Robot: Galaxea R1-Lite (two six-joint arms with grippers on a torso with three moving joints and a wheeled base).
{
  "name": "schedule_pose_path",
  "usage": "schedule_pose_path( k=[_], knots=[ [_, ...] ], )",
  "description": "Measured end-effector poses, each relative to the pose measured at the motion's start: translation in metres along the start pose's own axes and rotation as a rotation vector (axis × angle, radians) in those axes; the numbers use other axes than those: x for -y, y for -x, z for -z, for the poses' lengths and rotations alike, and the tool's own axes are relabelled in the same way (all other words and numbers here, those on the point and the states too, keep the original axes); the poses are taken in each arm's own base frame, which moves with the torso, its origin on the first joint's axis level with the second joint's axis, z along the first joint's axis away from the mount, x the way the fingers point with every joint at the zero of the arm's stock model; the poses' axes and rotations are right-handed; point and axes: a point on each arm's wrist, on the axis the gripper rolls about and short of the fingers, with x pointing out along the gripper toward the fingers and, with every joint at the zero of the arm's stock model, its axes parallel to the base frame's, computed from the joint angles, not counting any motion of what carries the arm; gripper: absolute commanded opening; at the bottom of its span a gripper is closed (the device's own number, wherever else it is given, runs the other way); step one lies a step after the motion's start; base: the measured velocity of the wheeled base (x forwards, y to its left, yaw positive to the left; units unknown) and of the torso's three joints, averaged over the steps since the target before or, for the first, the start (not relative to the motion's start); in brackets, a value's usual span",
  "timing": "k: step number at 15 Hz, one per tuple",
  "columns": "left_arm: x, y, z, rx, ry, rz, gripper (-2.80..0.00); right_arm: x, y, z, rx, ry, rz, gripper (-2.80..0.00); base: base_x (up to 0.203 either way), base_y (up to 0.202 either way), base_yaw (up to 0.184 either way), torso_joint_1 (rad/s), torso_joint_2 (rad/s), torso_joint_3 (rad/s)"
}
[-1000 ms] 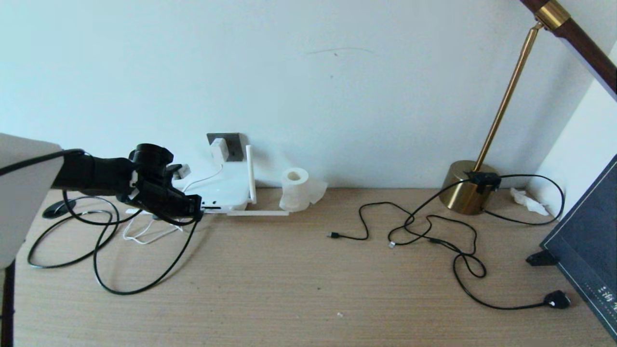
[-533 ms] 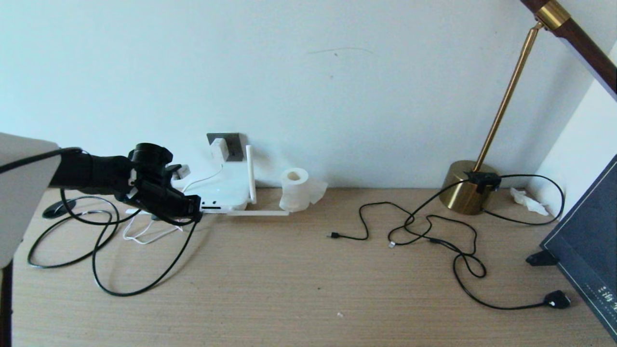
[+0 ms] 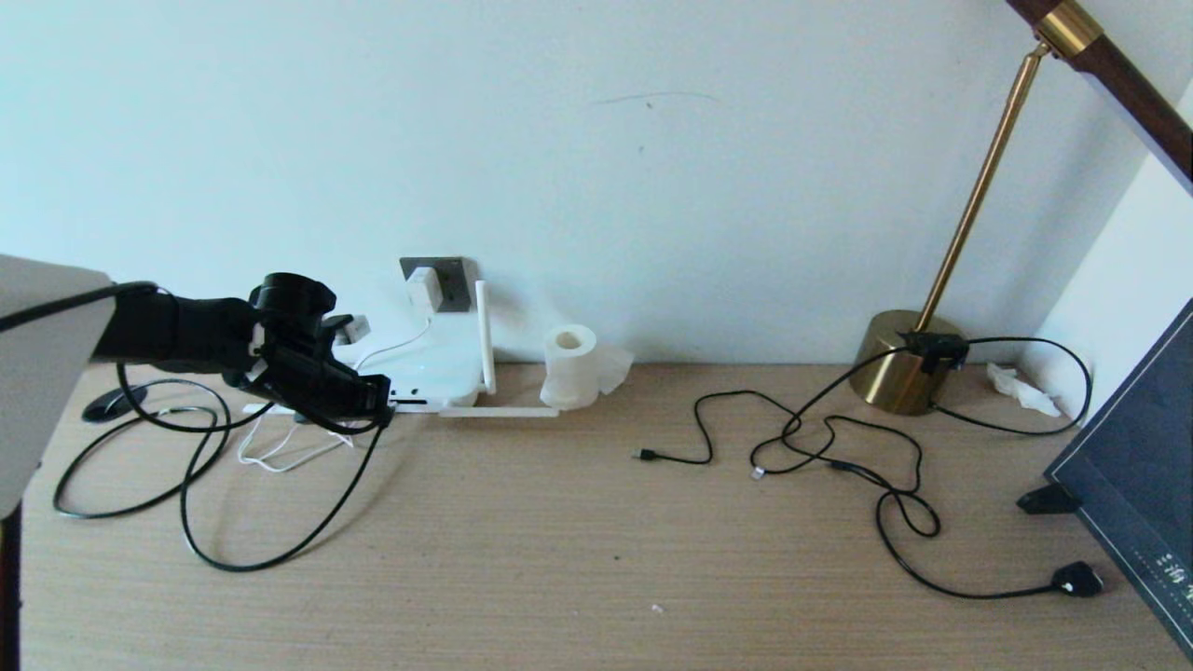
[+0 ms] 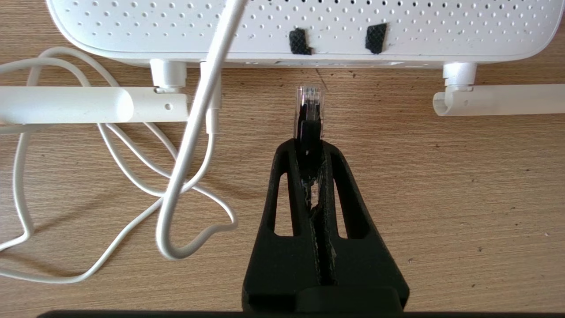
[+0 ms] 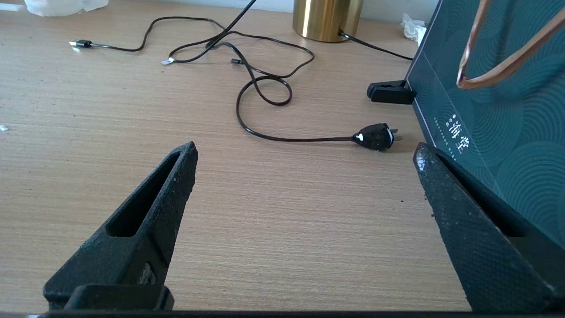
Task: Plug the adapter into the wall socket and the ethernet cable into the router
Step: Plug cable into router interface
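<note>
Left wrist view showed me the ethernet cable (image 4: 309,115) first: its clear plug stuck out past my left gripper (image 4: 310,145), which was squeezed tight on it. The plug pointed at the router (image 4: 300,26) and sat just in front of its edge, not touching. The router lay flat on the table (image 3: 596,540) by the wall, with white stick antennas lying beside it. The adapter (image 3: 421,290) was already sitting in the wall socket (image 3: 449,280) just above the router. My right gripper (image 5: 304,168) hung wide apart over the table, holding nothing, near a black lamp plug (image 5: 375,136).
</note>
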Motion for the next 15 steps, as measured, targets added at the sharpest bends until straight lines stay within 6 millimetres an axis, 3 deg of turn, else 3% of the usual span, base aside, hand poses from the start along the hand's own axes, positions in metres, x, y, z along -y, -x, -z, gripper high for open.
schedule_pose_path(
  k=[15],
  knots=[
    [0.0025,0.0047,-0.0068,0.011,-0.004,0.003,-2.80,0.0000,0.0000,0.0000,0.000,0.000,0.001,0.00,0.000,0.000,0.000,0.000,0.00,0.000]
  ],
)
